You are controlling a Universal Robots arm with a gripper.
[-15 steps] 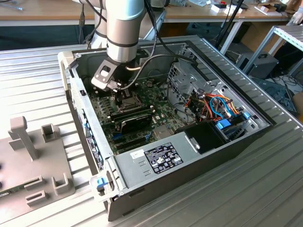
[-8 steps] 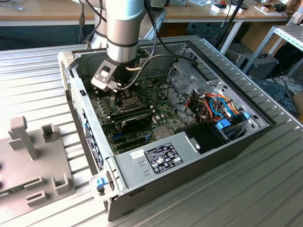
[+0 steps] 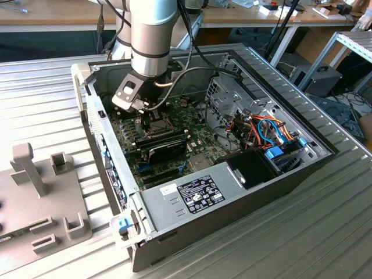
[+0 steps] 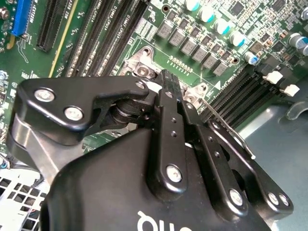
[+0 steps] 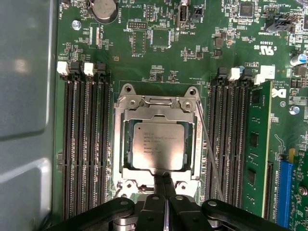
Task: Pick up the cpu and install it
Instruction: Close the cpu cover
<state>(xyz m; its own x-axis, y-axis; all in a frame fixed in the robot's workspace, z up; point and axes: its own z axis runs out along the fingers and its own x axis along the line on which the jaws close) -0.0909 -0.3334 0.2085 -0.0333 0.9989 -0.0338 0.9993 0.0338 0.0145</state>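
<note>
Gripper (image 5: 163, 179) pinched shut, empty | tips @ socket frame (image 5: 159, 102) edge, pt hidden | cpu (image 5: 159, 146) sits in frame

The exterior view looks down at a slant, from well back, on the whole computer case (image 3: 110, 168) and counter (image 3: 46, 99). Both wrist views sit close over the motherboard (image 5: 159, 62) and share the socket frame (image 5: 159, 103); the first faces straight down, the second slants past the hand (image 4: 168, 82).
</note>
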